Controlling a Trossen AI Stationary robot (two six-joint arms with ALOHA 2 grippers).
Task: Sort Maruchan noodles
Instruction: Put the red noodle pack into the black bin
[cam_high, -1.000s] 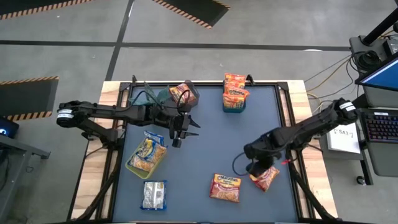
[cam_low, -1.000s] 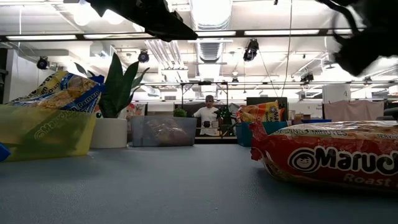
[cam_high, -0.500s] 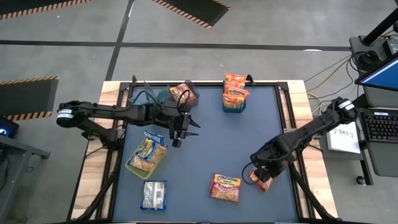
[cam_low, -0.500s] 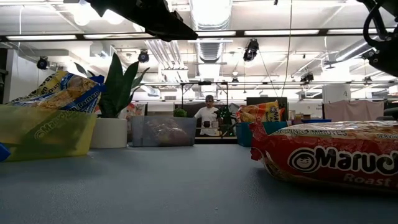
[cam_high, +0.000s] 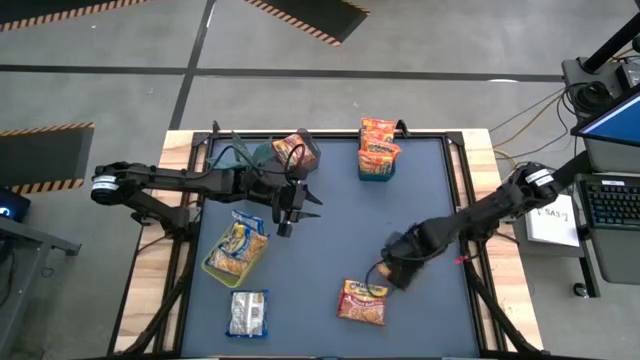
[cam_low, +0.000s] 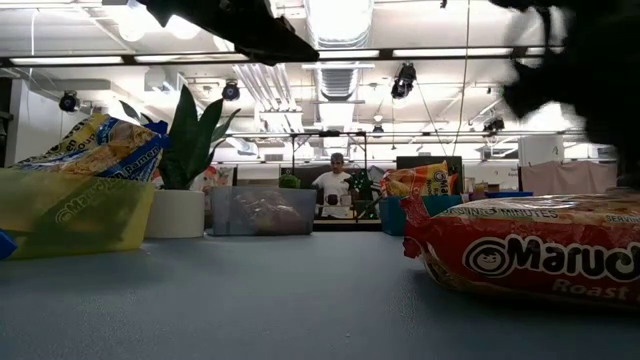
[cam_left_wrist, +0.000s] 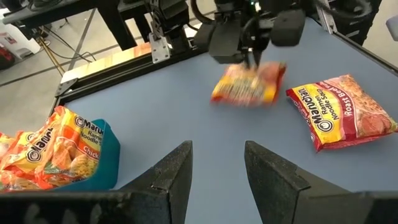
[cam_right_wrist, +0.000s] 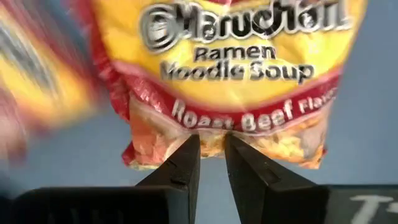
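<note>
My right gripper (cam_high: 392, 275) is over the table's near right part, shut on an orange-red Maruchan noodle packet (cam_left_wrist: 249, 84), which it largely hides in the high view. A second orange-red packet (cam_high: 362, 302) lies flat on the table just nearer. My left gripper (cam_high: 290, 215) hovers open left of centre, nothing between its fingers (cam_left_wrist: 180, 168). Yellow-and-blue packets stick out of a yellow-green bin (cam_high: 212, 268). Orange packets fill a teal bin (cam_high: 377, 172). A whitish packet (cam_high: 248, 312) lies at the near left. My right gripper pinches the packet's long side edge, below the "Roast Beef" print, between its two fingers. The fingers come from above, pointing steeply down. The packet hangs below them, clear of the table.
A potted plant (cam_high: 255, 155) and another bin (cam_high: 295, 148) holding a packet stand at the far left. A person stands in the room far beyond the table (cam_low: 336, 185). Bare blue table lies between the two arms.
My right gripper has lowered the orange-red packet a little, near the packet lying flat, and has tipped more steeply downward. The packet has swung with it. My left gripper has kept still.
</note>
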